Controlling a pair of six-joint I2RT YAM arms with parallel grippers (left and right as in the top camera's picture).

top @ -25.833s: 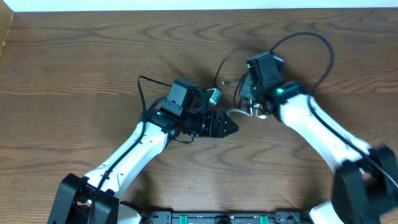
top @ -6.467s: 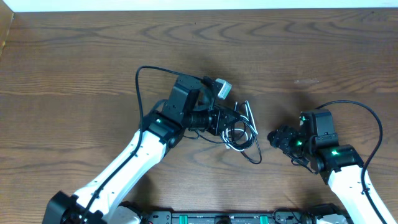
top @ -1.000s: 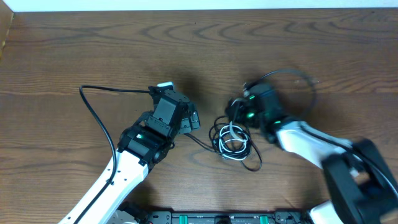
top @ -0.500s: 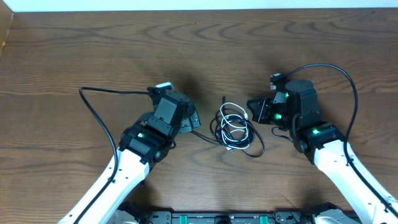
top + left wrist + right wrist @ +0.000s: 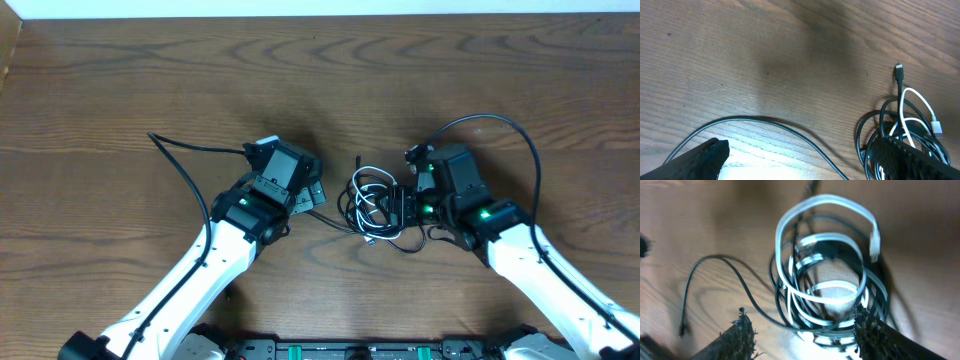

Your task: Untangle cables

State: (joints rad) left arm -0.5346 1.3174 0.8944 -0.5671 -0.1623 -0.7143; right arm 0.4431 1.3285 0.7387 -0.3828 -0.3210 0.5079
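So the tangled bundle of thin black cords with one whitish strand [image 5: 375, 205] is sitting on the brown wood-grain desk [image 5: 150, 80], pretty much dead centre between the two arms. It's coiled into rough loops that all overlap. One small black plug end [image 5: 360, 159] pokes out on the far side of the coil. A single black cord [image 5: 325, 219] trails off the bundle toward the left arm, passing close by the left fingers [image 5: 314, 193].

The left fingers are spread wide and have hold of nothing. From the left wrist camera that trailing cord just curves across the desk in front of them, with the bundle off by the right-hand tip.

The right fingers [image 5: 402, 207] are right up against the other side of the bundle. From the right wrist camera they're parted, one tip on either side of the near edge of the coil, not clamped on it. Can't tell if the tips actually touch any cord, that view is blurry.
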